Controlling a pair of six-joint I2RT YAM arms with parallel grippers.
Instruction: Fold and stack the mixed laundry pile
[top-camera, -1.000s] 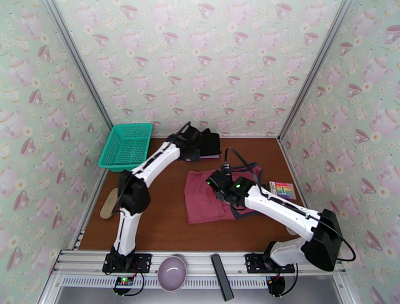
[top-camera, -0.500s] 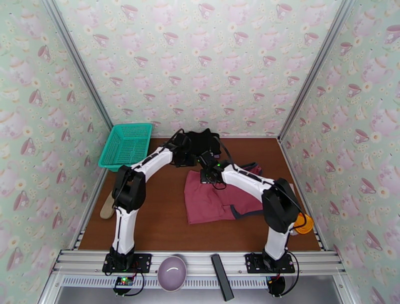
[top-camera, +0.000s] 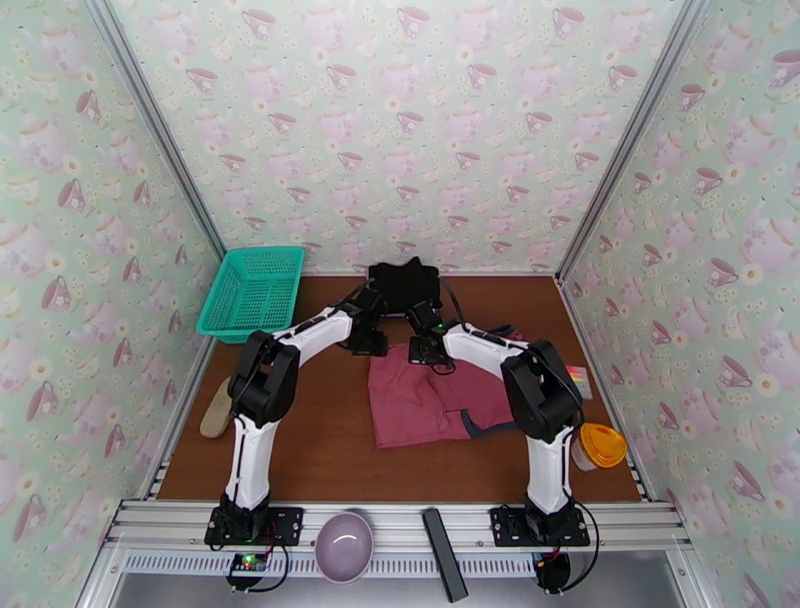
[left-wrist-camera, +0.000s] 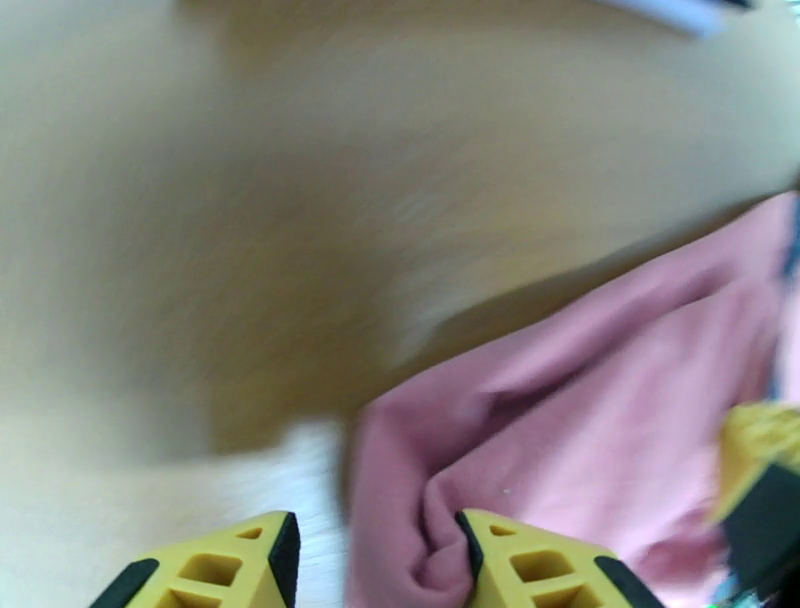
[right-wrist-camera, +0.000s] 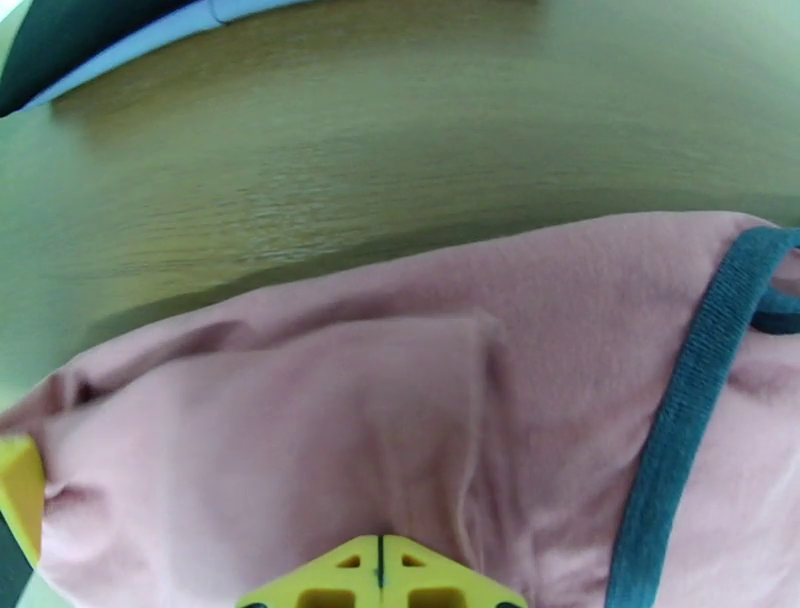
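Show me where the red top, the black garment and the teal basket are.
dusty-red top (top-camera: 420, 405): top external view, on its flat middle panel.
black garment (top-camera: 403, 280): top external view, on the middle of the garment.
teal basket (top-camera: 250, 295): top external view, on its bare mesh floor.

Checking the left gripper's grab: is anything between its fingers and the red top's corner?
Nothing visible is. The left gripper, jaws open, straddles the red top at its bunched corner on the table; the right gripper is shut on the same edge nearby.
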